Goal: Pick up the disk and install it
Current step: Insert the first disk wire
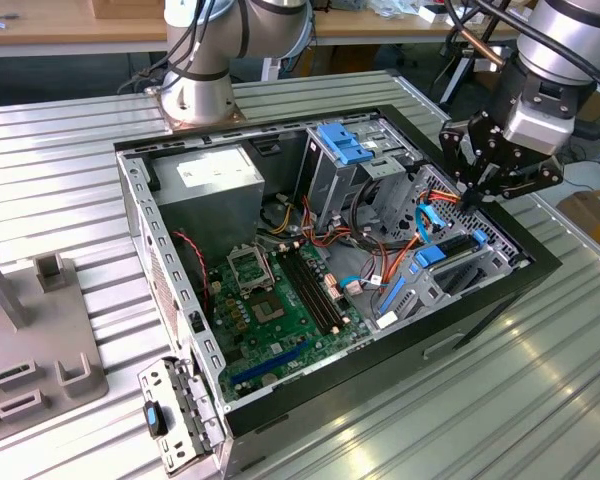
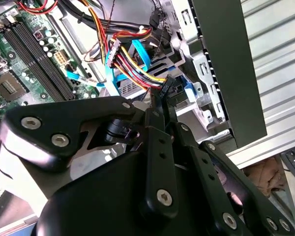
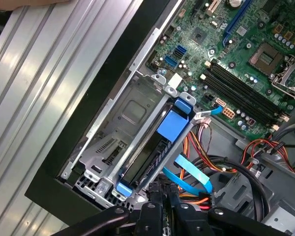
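Grey ribbed metal forms the tabletop (image 1: 70, 160) carrying an open black computer case (image 1: 500, 300), innards facing up. Behind it stands the arm's silver base (image 1: 195, 95). Inside the case, a green motherboard (image 1: 280, 300) covers the floor, with a grey power supply (image 1: 215, 180) beyond it and a light-blue latch plate (image 1: 345, 145) atop the far drive bay. The disk (image 1: 455, 257) sits in the metal cage at the case corner on the exterior view's right. Its long axis runs along the case's near wall, one blue-tabbed end toward the motherboard, the other toward the corner. In the first wrist view it shows as a dark strip between blue rails. A flat blue cable (image 3: 189, 172) and a red, yellow and orange wire bundle (image 2: 130, 64) crowd the space beside it. The gripper (image 2: 162, 105) hovers there, jaws drawn together, tips at the bundle's black plug (image 2: 164, 88); whether they pinch it is unclear.
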Controlling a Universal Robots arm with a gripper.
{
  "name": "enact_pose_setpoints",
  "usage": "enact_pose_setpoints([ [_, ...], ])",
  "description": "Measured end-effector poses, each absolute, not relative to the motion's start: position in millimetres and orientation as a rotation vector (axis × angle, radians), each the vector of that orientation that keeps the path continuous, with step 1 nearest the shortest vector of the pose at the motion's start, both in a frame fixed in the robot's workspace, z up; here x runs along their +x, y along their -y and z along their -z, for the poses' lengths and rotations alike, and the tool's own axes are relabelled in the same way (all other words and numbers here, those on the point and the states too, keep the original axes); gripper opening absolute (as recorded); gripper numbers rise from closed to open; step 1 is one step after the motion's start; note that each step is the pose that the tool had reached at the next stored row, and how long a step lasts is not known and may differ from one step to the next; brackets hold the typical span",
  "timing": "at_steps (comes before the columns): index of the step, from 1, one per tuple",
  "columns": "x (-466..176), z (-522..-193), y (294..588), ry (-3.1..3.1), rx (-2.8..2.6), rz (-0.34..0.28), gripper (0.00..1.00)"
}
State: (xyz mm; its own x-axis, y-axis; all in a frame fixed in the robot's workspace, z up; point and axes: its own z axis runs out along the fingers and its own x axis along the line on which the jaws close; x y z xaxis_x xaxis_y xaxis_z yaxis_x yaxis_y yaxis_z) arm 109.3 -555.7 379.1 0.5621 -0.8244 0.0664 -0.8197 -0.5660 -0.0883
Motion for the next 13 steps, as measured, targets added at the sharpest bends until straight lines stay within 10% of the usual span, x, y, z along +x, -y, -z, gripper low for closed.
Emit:
enact_pose_setpoints([
  [13, 109.2, -378.3, 555.7, -1.832, -2.507, 0.164, 0.16],
])
